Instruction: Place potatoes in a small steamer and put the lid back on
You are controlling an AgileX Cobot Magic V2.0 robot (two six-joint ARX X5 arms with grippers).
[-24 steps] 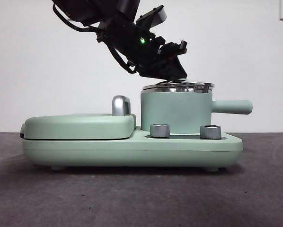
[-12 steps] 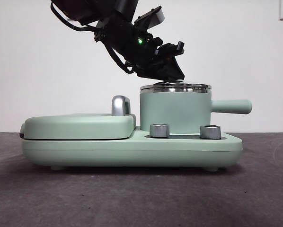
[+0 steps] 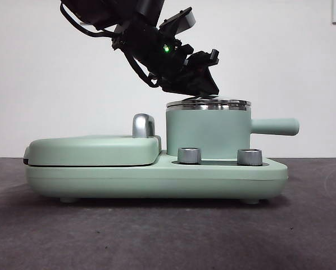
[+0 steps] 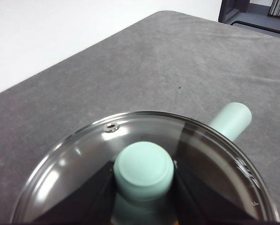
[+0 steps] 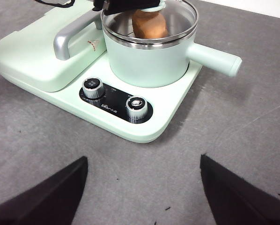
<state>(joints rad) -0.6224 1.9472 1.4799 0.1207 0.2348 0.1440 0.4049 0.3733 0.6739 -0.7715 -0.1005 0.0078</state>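
1. Left gripper (image 3: 204,90), black and two-jawed, reaches down at a slant onto the pot's top; its jaws are clamped on either side of the small mint-green knob (image 4: 143,169) of the round clear glass lid (image 4: 74,164).
2. That lid sits on the steel rim of the mint-green cylindrical steamer pot (image 3: 207,134), whose straight side handle (image 3: 275,126) points away from the flat green griddle cover (image 3: 92,149).
3. Through the glass, the golden-brown crusted potato lump (image 5: 149,24) stands inside the pot.
4. Right gripper (image 5: 142,197) hangs well apart over the grey table (image 5: 252,131), jaws spread wide and empty.
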